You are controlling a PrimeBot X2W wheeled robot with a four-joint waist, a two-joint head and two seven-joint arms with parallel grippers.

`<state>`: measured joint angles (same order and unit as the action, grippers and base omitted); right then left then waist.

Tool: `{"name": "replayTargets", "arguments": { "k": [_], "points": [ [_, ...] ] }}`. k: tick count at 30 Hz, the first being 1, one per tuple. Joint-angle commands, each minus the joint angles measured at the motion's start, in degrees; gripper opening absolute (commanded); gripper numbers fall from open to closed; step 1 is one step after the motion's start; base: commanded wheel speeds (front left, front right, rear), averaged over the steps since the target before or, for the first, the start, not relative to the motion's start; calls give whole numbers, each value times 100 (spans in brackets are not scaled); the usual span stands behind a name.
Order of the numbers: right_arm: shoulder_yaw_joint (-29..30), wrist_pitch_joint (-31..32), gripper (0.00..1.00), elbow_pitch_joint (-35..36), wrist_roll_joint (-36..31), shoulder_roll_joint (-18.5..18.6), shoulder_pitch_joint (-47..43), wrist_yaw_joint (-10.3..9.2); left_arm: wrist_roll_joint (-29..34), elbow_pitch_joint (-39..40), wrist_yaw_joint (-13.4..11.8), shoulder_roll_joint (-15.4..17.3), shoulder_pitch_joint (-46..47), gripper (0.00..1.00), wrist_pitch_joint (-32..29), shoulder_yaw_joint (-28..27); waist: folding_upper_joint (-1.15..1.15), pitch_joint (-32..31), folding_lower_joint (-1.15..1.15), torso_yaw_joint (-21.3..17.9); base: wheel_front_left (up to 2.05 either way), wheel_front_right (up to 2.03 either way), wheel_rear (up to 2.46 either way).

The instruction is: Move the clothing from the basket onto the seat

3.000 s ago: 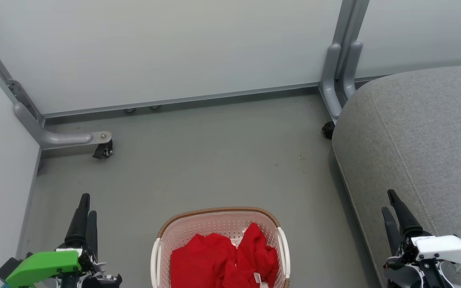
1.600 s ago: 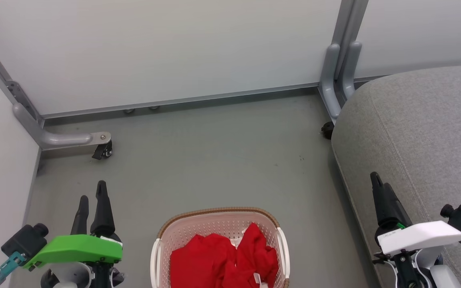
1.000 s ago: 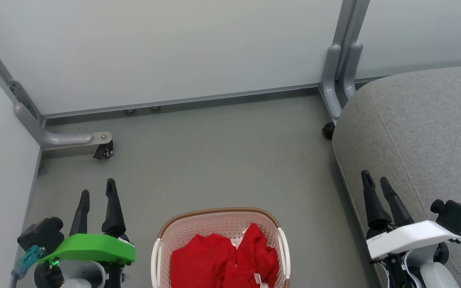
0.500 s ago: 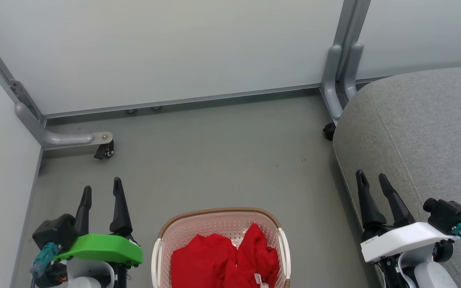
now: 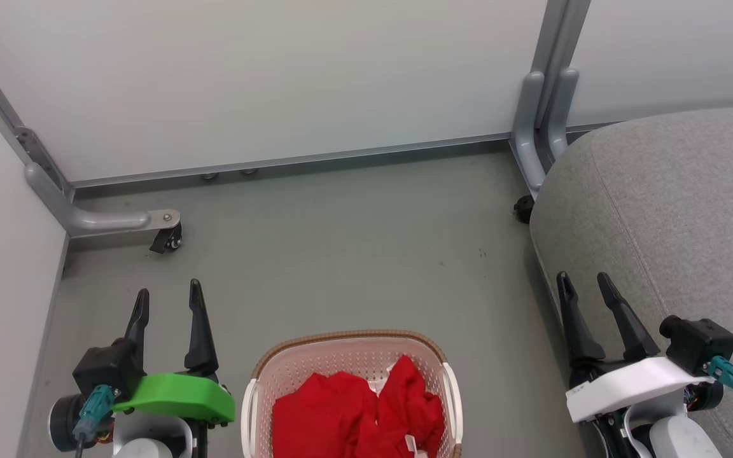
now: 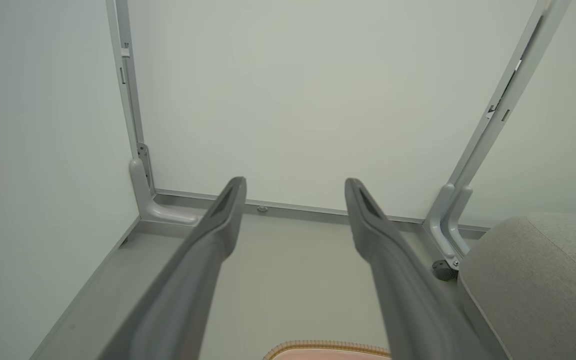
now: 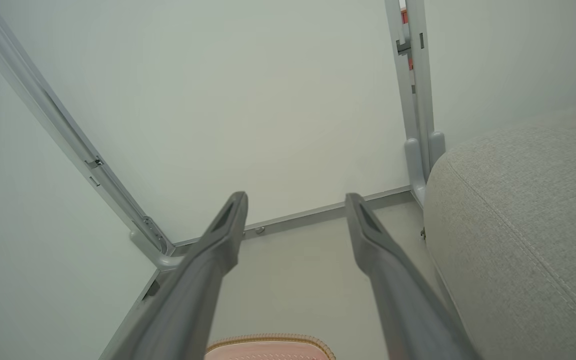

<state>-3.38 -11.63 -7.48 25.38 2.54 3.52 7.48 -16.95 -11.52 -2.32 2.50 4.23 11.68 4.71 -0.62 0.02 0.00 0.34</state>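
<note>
The red clothing point(image 5: 357, 413) lies bunched in the cream basket point(image 5: 347, 341) on the floor at the bottom middle of the head view. Its brown rim point(image 6: 328, 346) peeks in at the bottom of the left wrist view and again as the rim point(image 7: 270, 341) in the right wrist view. The grey seat point(image 5: 672, 216) spans the right side, also seen as the seat point(image 6: 543, 280) and the seat point(image 7: 523, 220). My left gripper point(image 5: 169, 292) stands open left of the basket, empty. My right gripper point(image 5: 583, 280) stands open right of the basket, beside the seat's edge, empty.
Pale partition panels point(image 5: 277, 76) close off the back and left. A grey panel foot with a castor point(image 5: 166, 238) sits on the floor at the left; another post foot point(image 5: 535, 127) and castor point(image 5: 522, 207) stand by the seat's far corner. Grey floor point(image 5: 354, 254) lies beyond the basket.
Both wrists have rolled over, bringing their cameras from the outer sides inward, and both grippers stayed open. Each gripper has drifted slightly toward the basket. The clothing has not moved.
</note>
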Motion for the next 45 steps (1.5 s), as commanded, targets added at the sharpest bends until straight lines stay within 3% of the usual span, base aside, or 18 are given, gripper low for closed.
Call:
{"name": "replayTargets", "arguments": {
  "k": [1, 31, 45],
  "points": [
    [-17, -50, 100, 50, -135, 34, -24, 2, 140, 35, -26, 47, 136, 100, 43, 14, 47, 1, 0, 3, 0, 0, 0],
    [-100, -368, 100, -12, -1243, 50, -64, 2, 1057, -162, 1, 55, 140, 100, 368, 193, 62, -14, 0, 76, 0, 0, 0],
    [-66, -365, 100, -195, -1148, 48, -16, 2, 928, -243, 21, 55, 156, 100, 349, 186, 62, -6, 0, 66, 0, 0, 0]
  ]
}}
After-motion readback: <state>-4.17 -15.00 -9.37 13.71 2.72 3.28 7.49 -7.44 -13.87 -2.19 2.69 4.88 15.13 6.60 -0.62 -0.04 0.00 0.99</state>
